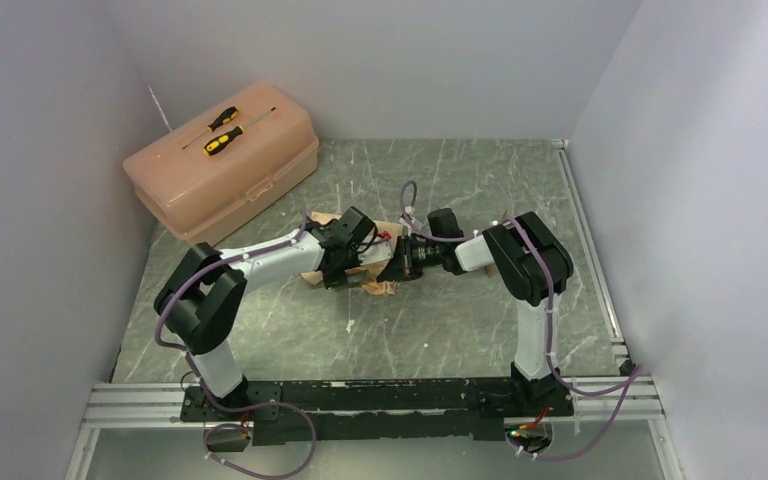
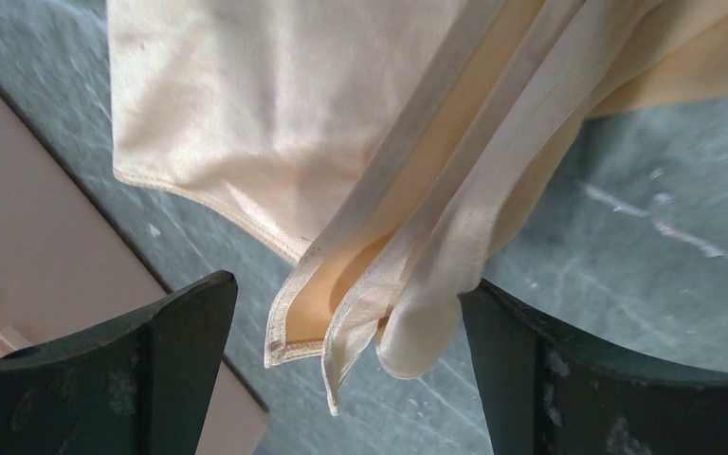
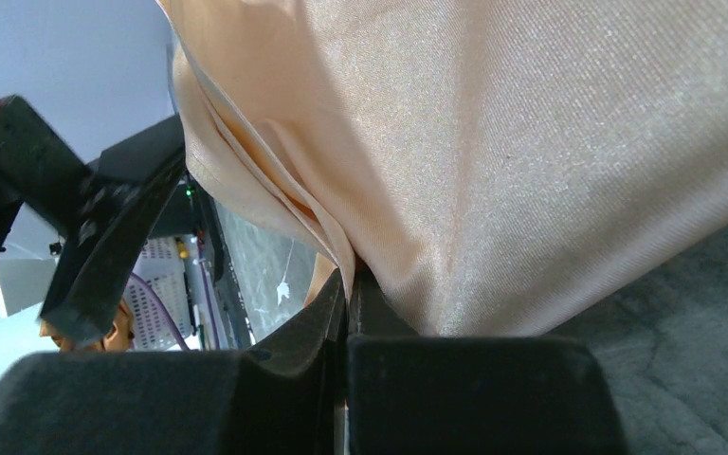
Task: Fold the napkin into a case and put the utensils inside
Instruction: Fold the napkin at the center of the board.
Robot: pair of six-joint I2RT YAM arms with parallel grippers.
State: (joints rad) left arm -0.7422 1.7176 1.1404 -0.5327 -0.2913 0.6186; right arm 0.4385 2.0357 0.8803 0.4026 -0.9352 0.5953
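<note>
Over the grey marbled table (image 1: 460,330), your right gripper (image 3: 349,284) clamps one edge of the napkin (image 3: 531,171) while your left gripper (image 2: 346,284) gapes around its folded corner.

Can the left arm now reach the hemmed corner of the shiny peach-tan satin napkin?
Probably yes. The left end effector is open, and the hemmed corner of the shiny peach-tan satin napkin lies between its fingers with nothing blocking. The right end effector is shut on the cloth.
</note>
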